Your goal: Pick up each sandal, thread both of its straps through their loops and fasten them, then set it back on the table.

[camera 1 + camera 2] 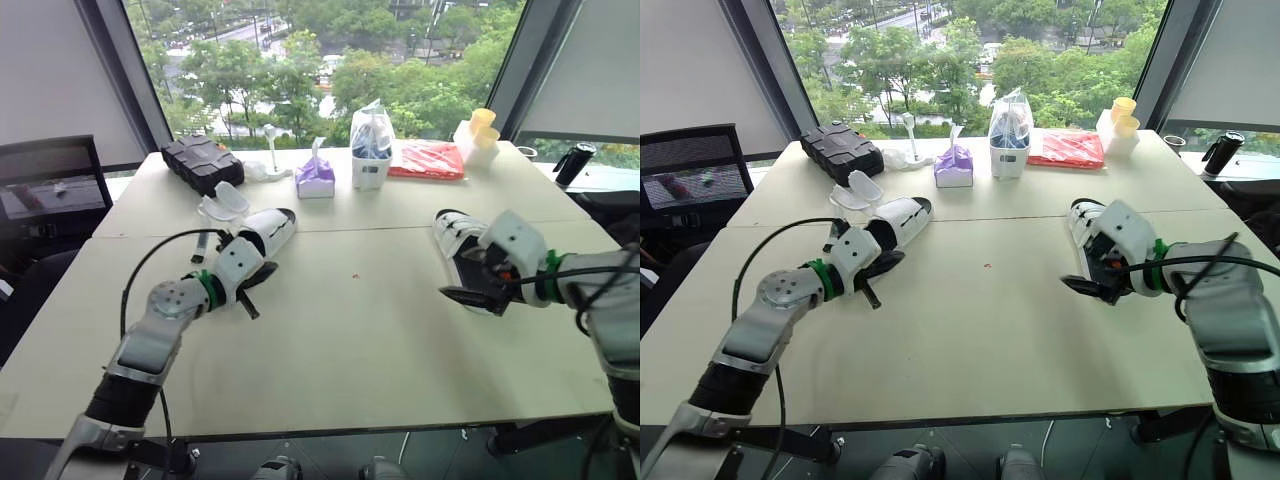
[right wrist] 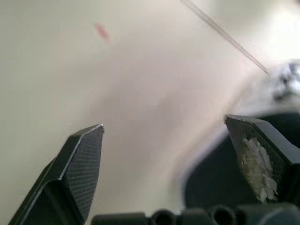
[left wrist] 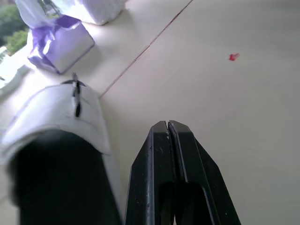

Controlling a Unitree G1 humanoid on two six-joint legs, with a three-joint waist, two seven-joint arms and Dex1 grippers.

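Two white sandals with black insoles lie on the pale table. The left sandal [image 1: 270, 230] rests near the table's seam, and my left gripper [image 1: 268, 272] sits just at its near side, fingers [image 3: 168, 140] pressed shut with nothing between them. In the left wrist view the sandal's white strap [image 3: 56, 112] lies close beside them. The right sandal [image 1: 452, 238] lies at the right. My right gripper [image 1: 462, 280] hovers over its near end, open; in the right wrist view its fingers [image 2: 84, 154] spread wide and the sandal [image 2: 276, 89] lies beside one of them.
Along the far edge stand a black case [image 1: 203, 162], a purple tissue pack [image 1: 315, 178], a white holder with a bag [image 1: 371, 150], a red packet [image 1: 430, 160] and yellow cups [image 1: 482, 130]. Clear plastic packaging [image 1: 225, 203] lies behind the left sandal. A red speck [image 1: 352, 273] marks the table's middle.
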